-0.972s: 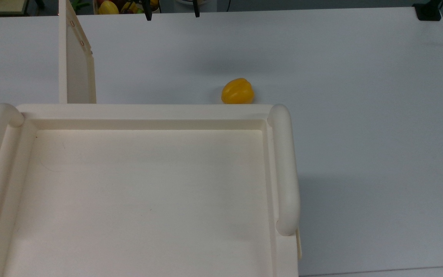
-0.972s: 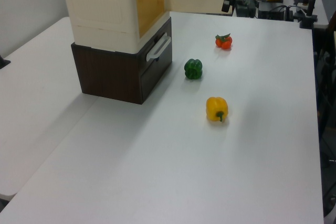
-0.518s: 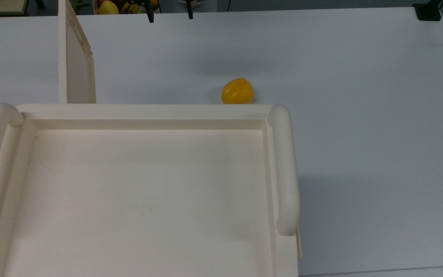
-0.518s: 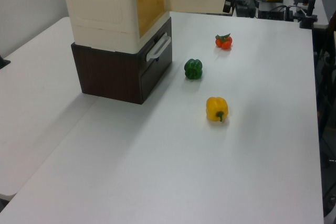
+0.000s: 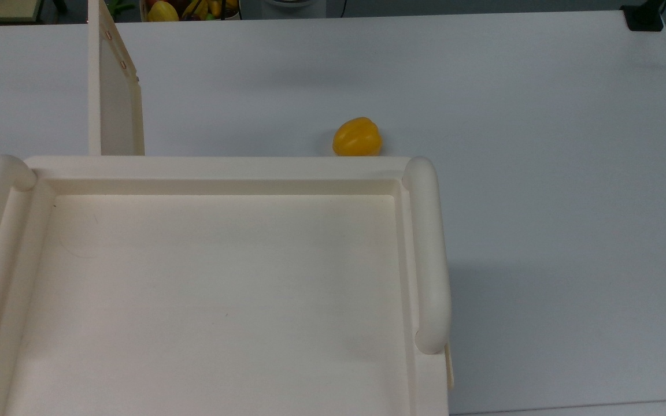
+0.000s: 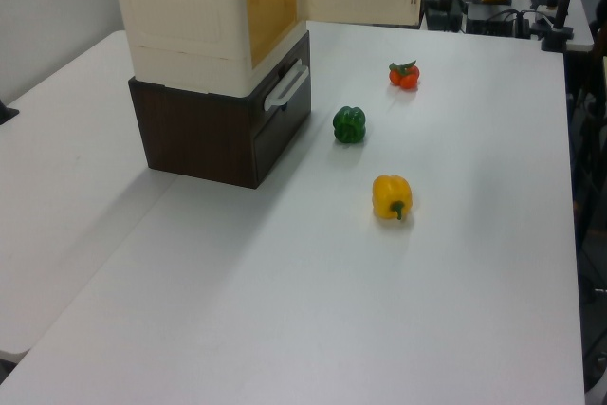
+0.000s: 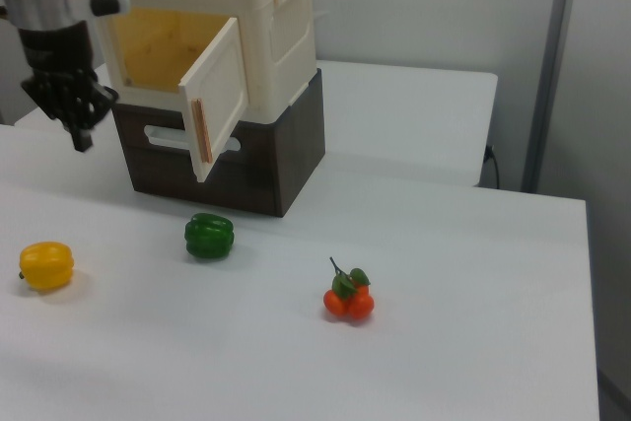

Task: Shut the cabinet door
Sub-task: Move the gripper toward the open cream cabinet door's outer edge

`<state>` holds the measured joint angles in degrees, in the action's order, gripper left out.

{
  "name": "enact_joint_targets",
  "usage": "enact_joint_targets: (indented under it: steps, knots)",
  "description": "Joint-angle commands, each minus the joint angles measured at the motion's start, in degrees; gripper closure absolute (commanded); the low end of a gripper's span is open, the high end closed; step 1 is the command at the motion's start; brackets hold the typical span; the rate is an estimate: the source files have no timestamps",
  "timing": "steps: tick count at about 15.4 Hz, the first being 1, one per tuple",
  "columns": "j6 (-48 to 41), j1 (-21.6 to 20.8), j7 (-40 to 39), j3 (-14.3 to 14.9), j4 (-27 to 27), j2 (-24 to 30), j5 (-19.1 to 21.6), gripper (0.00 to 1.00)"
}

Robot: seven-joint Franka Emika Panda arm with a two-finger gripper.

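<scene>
Gripper (image 7: 77, 133), aperture indiscernible, has left the top view's upper edge; cabinet door (image 7: 219, 96), toward the right view's right of it, remains open, untouched.

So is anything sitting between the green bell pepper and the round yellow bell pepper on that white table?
No. In the right view the white table is bare between the green bell pepper and the yellow bell pepper.
</scene>
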<state>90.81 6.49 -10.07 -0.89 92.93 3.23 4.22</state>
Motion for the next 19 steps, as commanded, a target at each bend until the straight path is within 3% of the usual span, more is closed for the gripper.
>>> enact_joint_targets:
  steps: [1,4,9,14,19]
  knots:
    - [-0.90,1.94,-5.48,4.14,0.94,0.47,-1.76,1.00]
    - [3.91,4.84,-10.13,7.12,1.20,-0.32,-2.20,1.00]
    - [19.02,5.46,-9.63,11.70,1.46,-4.36,-1.24,1.00]
    - [34.60,5.11,-8.04,11.79,1.29,-8.93,7.10,1.00]
    - [36.99,2.30,-6.29,11.18,1.11,-10.17,11.33,1.00]
